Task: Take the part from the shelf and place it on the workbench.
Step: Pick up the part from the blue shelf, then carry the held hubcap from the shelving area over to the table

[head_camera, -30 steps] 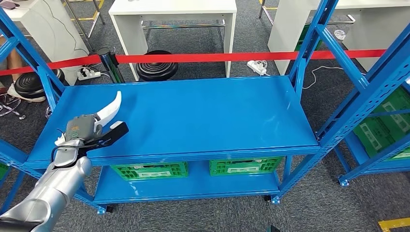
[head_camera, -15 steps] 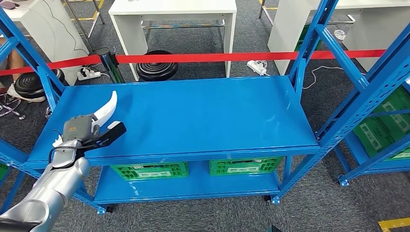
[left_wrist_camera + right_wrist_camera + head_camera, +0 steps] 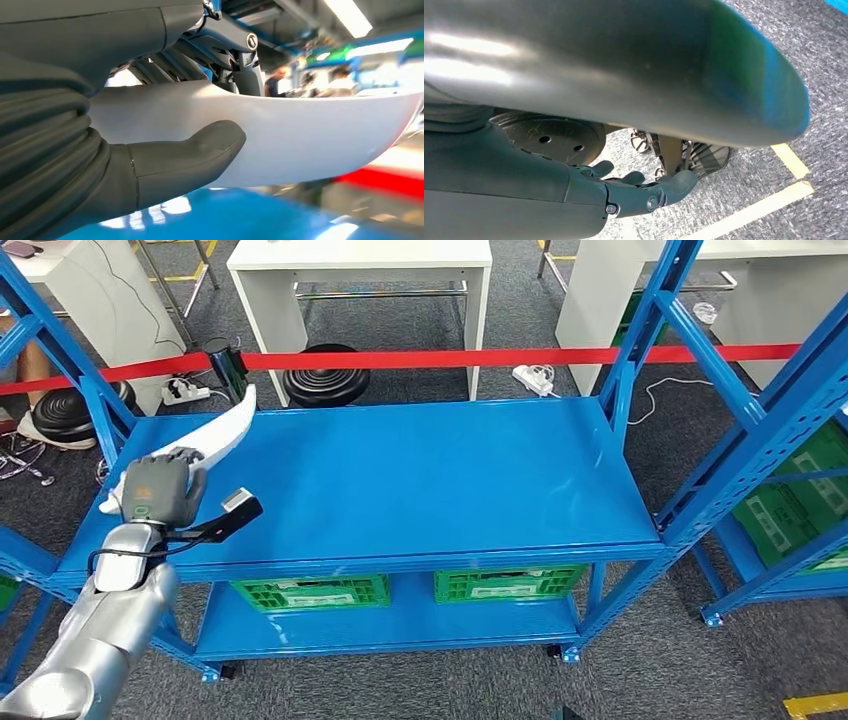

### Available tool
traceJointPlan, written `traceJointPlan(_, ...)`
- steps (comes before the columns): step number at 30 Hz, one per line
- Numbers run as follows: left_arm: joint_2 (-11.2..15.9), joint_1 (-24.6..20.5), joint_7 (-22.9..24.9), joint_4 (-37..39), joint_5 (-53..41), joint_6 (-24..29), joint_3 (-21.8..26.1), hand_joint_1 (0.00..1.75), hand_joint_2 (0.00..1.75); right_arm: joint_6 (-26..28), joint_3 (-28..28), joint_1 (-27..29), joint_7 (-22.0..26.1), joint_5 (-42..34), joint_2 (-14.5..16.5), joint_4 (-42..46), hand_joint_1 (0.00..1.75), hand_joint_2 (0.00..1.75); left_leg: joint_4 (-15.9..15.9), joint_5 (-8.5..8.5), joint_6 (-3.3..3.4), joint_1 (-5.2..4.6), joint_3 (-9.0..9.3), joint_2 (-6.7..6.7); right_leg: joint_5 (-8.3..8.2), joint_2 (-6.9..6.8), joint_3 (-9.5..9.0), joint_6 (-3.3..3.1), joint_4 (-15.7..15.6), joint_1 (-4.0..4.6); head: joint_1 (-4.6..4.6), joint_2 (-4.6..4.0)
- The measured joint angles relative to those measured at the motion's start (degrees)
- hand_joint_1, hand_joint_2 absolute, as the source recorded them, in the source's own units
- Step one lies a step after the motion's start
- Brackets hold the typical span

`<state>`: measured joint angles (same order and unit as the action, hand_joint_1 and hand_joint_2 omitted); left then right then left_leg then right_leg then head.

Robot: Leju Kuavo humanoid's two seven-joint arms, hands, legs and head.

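My left hand [image 3: 158, 490] grips a white curved part [image 3: 225, 430] above the left end of the blue shelf top [image 3: 420, 480]. The part's pointed tip rises toward the back edge, clear of the surface. In the left wrist view the grey thumb [image 3: 190, 155] presses on the white part [image 3: 300, 135], with the darker fingers wrapped behind it. My right hand [image 3: 639, 190] hangs beside my body above the grey carpet, its fingers loosely apart and holding nothing.
Blue uprights [image 3: 640, 340] frame the shelf at both ends. Green crates [image 3: 310, 592] sit on the lower level. Behind run a red barrier tape [image 3: 450, 358], a white table [image 3: 360, 280] and black round stools [image 3: 325, 375]. Another blue rack [image 3: 790, 500] stands to the right.
My left hand has lifted and turned with the part, shifting slightly left. The part's tip now stands higher and farther toward the back.
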<state>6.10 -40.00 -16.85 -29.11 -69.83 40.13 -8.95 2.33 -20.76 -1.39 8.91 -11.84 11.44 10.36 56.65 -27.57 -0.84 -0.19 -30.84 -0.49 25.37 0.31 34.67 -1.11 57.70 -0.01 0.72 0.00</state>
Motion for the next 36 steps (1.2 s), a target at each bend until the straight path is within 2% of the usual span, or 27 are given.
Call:
traceJointPlan(3,-3.28,0.39,-8.9,-3.65,2.76,0.02,5.46,1.75,1.75,-0.1,0.0,-0.14,-0.57,0.01,-0.02,0.0,0.0,0.0,0.0,-0.01,0.01,0.0,0.01,0.01,-0.01,0.01,-0.03,0.02,0.0,-0.05,0.0,0.0)
traceJointPlan(6,-7.53,2.48,-17.32,-10.65,2.14,0.02,11.54,1.75,1.75,-0.15,0.0,-0.13,-1.61,0.52,-0.04,0.0,0.0,0.0,0.01,-0.04,0.05,-0.03,0.03,0.11,-0.02,0.11,-0.02,0.03,-0.01,-0.09,0.0,0.0)
traceJointPlan(9,-10.69,4.94,-22.12,-16.98,9.52,0.02,14.89,1.75,1.75,-0.41,0.0,-0.18,-2.14,1.16,-0.07,0.0,0.0,0.0,0.01,-0.1,0.07,-0.04,0.05,0.15,-0.01,0.16,-0.02,0.04,-0.02,-0.1,0.0,0.0)
traceJointPlan(12,-11.51,7.63,-22.94,-22.13,21.66,0.02,13.15,1.75,1.75,-0.6,0.02,-0.19,-2.26,1.63,-0.19,0.0,0.0,0.0,0.01,-0.15,0.09,-0.04,0.07,0.19,0.0,0.18,-0.02,0.04,-0.04,-0.05,-0.01,0.0)
traceJointPlan(18,-11.42,10.84,-23.32,-29.01,29.65,-0.52,8.34,1.75,1.75,-0.66,0.02,-0.39,-2.23,1.77,-0.46,0.0,0.0,0.0,0.15,-0.22,0.2,-0.11,0.0,0.13,-0.02,0.07,-0.07,0.11,-0.08,-0.05,-0.01,0.0)
traceJointPlan(21,-10.19,12.82,-23.31,-34.81,38.93,-2.11,2.75,1.75,1.75,-0.62,0.02,-0.33,-2.33,1.73,-0.61,0.0,0.0,0.0,0.43,-0.38,0.47,-0.2,-0.08,0.21,-0.04,0.13,-0.08,0.31,-0.1,-0.12,-0.03,0.0)
traceJointPlan(25,-9.34,15.33,-23.37,-42.35,41.93,-5.07,-2.75,1.75,1.75,-0.45,0.02,-0.5,-2.7,1.59,-0.75,0.0,0.0,0.0,0.16,-0.03,1.05,-0.05,-0.03,0.24,-0.09,0.01,-0.22,0.93,-0.17,-0.2,-0.01,0.0)
traceJointPlan(26,-9.24,15.72,-23.37,-43.74,42.1,-5.41,-3.53,1.75,1.75,-0.38,0.02,-0.53,-2.73,1.56,-0.8,0.0,0.0,0.0,-0.13,0.29,1.29,0.15,0.08,0.32,0.46,0.01,-0.03,1.14,0.39,-0.17,0.02,0.0)
traceJointPlan(27,-9.17,15.98,-23.36,-44.9,42.22,-5.58,-4.17,1.75,1.75,-0.33,0.02,-0.53,-2.74,1.54,-0.85,0.0,0.0,0.0,-0.4,0.61,1.51,0.38,0.16,0.41,1.69,0.0,0.6,1.36,1.98,-0.15,0.08,0.0)
traceJointPlan(28,-9.11,16.2,-23.36,-45.83,42.42,-5.7,-4.66,1.75,1.75,-0.29,0.02,-0.52,-2.74,1.53,-0.91,0.0,0.0,0.0,-0.55,0.79,1.64,0.54,0.16,0.52,3.56,-0.02,1.74,1.57,4.74,-0.23,0.14,0.0)
traceJointPlan(30,-8.94,16.76,-23.35,-47.18,43.05,-6.02,-5.37,1.75,1.75,-0.26,0.02,-0.49,-2.75,1.52,-0.97,0.0,0.0,0.0,-0.46,0.85,1.74,0.59,-0.08,0.65,7.39,-0.03,4.91,2.03,12.21,-0.51,0.23,0.0)
traceJointPlan(31,-8.8,17.11,-23.35,-47.67,43.5,-6.19,-5.72,1.75,1.75,-0.26,0.02,-0.48,-2.78,1.52,-1.02,0.0,0.0,0.0,-0.36,0.85,1.72,0.64,-0.19,0.71,8.12,-0.04,5.97,2.31,14.84,-0.73,0.23,0.0)
traceJointPlan(32,-8.62,17.4,-23.35,-48.11,43.84,-6.28,-6.07,1.75,1.75,-0.25,0.02,-0.48,-2.8,1.54,-1.06,0.0,0.0,0.0,-0.2,0.84,1.65,0.72,-0.32,0.74,7.78,-0.06,6.16,2.55,15.59,-0.95,0.23,0.0)
traceJointPlan(33,-8.38,17.61,-23.35,-48.51,44.1,-6.3,-6.42,1.75,1.75,-0.25,0.01,-0.48,-2.83,1.56,-1.11,0.0,0.0,0.0,0.04,0.78,1.49,0.86,-0.47,0.74,6.45,-0.08,5.25,2.8,14.1,-1.21,0.23,0.0)
traceJointPlan(34,-8.15,17.74,-23.35,-48.9,44.3,-6.26,-6.71,1.75,1.75,-0.25,0.01,-0.5,-2.86,1.6,-1.16,0.0,0.0,0.0,0.36,0.66,1.21,1.06,-0.62,0.73,4.6,-0.15,3.39,3.05,10.76,-1.48,0.23,0.0)
traceJointPlan(35,-7.95,17.79,-23.35,-49.24,44.48,-6.21,-6.9,1.75,1.75,-0.26,0.01,-0.53,-2.88,1.67,-1.19,0.0,0.0,0.0,0.73,0.5,0.81,1.21,-0.82,0.7,3.46,-0.19,1.3,3.24,6.98,-1.65,0.25,0.0)
traceJointPlan(36,-7.75,17.82,-23.34,-49.51,44.68,-6.15,-7.04,1.75,1.75,-0.27,0.0,-0.55,-2.94,1.75,-1.2,0.0,0.0,0.0,1.11,0.35,0.32,1.3,-1.05,0.62,2.46,-0.06,-0.25,3.11,4.18,-1.64,0.28,0.0)
